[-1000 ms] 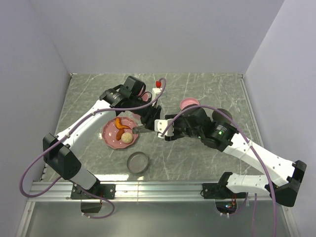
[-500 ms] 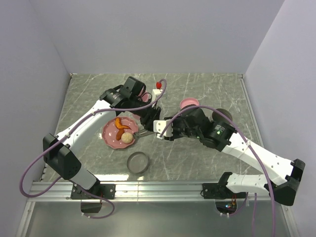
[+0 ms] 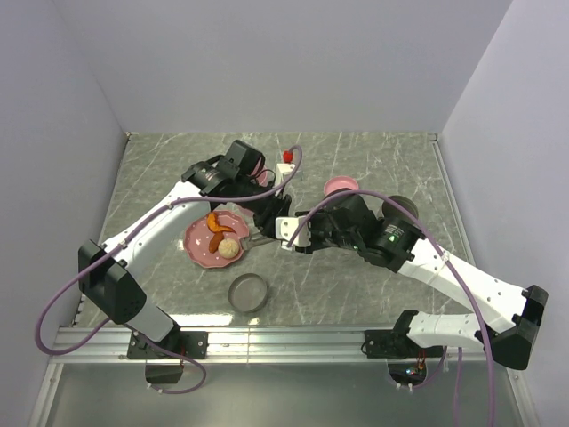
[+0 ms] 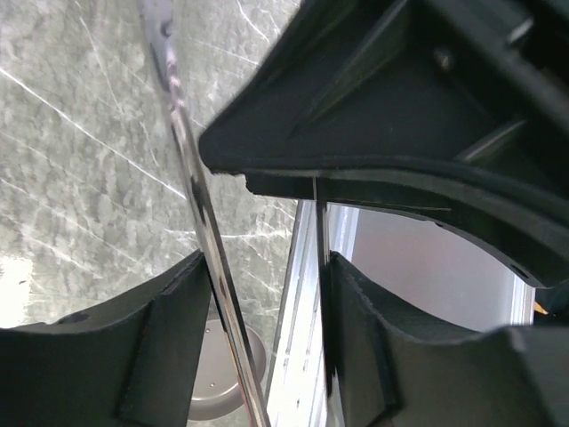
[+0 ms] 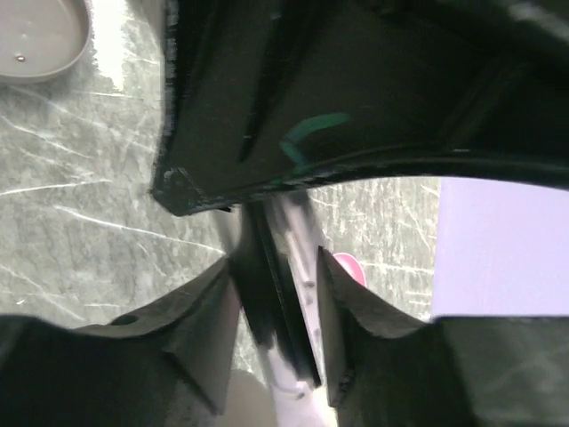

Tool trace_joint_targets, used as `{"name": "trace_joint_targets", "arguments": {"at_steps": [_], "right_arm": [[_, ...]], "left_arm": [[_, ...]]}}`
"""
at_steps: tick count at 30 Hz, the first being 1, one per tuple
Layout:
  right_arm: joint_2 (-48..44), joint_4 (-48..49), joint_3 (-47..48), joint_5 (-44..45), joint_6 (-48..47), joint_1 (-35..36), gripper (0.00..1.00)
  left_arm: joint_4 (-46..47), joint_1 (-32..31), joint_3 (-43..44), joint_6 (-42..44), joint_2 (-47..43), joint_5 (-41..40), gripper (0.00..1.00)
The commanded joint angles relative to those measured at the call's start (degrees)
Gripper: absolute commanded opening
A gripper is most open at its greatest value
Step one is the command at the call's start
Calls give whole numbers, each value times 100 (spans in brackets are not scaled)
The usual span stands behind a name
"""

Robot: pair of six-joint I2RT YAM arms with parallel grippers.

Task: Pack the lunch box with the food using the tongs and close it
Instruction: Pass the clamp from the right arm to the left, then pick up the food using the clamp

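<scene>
Tongs (image 4: 191, 178) run along a 2-to-8 o'clock axis, tips toward 8 o'clock beside the ball (image 3: 229, 248) on the plate (image 3: 197, 250). The left fingers (image 4: 169, 347) clamp them; whether the right fingers (image 5: 200, 338) grip cannot be told.

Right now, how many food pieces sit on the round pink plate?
3: a curved orange strip in the upper part of the pink plate, a brown-orange oval piece below it, and a small pale beige ball by its lower right rim. Others may be hidden.

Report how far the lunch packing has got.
Done: nothing; the orange strip, brown-orange piece and beige ball lie on the pink plate. In hand: the left pincer holds the tongs by the plate. Left: packing all three, then closing.
</scene>
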Motion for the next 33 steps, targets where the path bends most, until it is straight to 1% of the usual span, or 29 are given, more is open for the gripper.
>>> {"name": "trace_joint_targets", "arguments": {"at_steps": [1,2,3,4,5,9,11,14,20,24,26,28,33], "right_arm": [[-52,235,36,205,-128,58,47],[-78,253,36,240,-119,67,57],[-105,288,45,319,-84,84,64],[-131,297,53,346,-49,93,70],[-149,297,62,355,-40,110,77],[-368,183,106,373,21,119,86],[-508,43,132,347,135,128,92],[-772,-116,141,224,372,128,95],[-1431,-160,27,109,1022,76,100],[-1590,-265,141,-180,1550,-319,100],[-1617,-327,168,-356,1796,-679,100],[-1643,-345,106,-541,1963,-960,100],[-1810,-397,-61,-822,2394,-1391,100]], "left_arm": [[133,-58,-107,27,-170,231,55],[168,-67,-133,-16,-205,205,54],[230,-67,-168,-78,-222,161,53],[335,-49,-247,-165,-257,30,52],[388,-41,-283,-210,-327,-32,51],[415,135,-318,-254,-451,-287,49],[354,240,-283,-211,-530,-514,48],[231,285,-318,-9,-775,-796,48],[-60,320,-827,615,-1522,-1833,47],[-279,477,-1424,1054,-2076,-2229,48],[-367,522,-1592,1230,-2436,-2413,48],[-586,557,-1777,1415,-2717,-2729,50],[-1035,715,-2154,1653,-3262,-3283,55]]}}
